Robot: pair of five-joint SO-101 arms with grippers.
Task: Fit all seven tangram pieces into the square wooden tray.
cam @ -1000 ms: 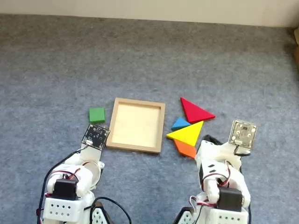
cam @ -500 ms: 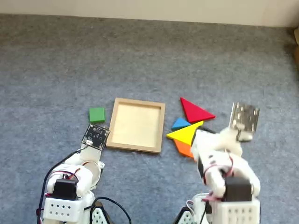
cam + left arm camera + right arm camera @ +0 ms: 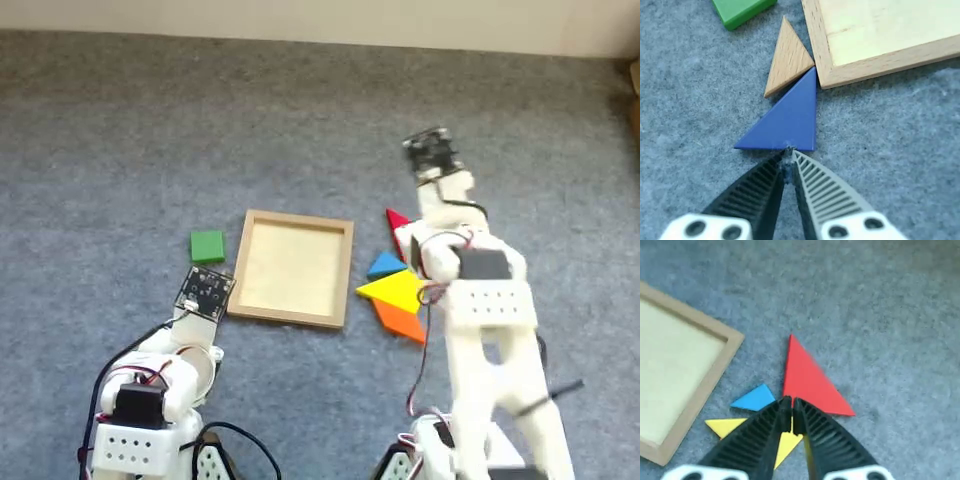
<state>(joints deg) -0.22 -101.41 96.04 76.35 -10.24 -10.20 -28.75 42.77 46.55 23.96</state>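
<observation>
Your right gripper [image 3: 791, 402], jaws closed and empty over the flat red triangular piece [image 3: 807, 382], risks shoving it unless opened first.

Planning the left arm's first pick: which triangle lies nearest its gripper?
The dark blue triangle; its edge sits at the left gripper, while the plain wooden triangle lies beyond it, by the tray corner.

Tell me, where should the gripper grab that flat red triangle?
Probably from straight above: the red triangle lies flat on the carpet, so only its thin edges offer grip. Pinch across its narrower half, towards the corner pointing away from the yellow triangle, where bare carpet lies on both sides.
</observation>
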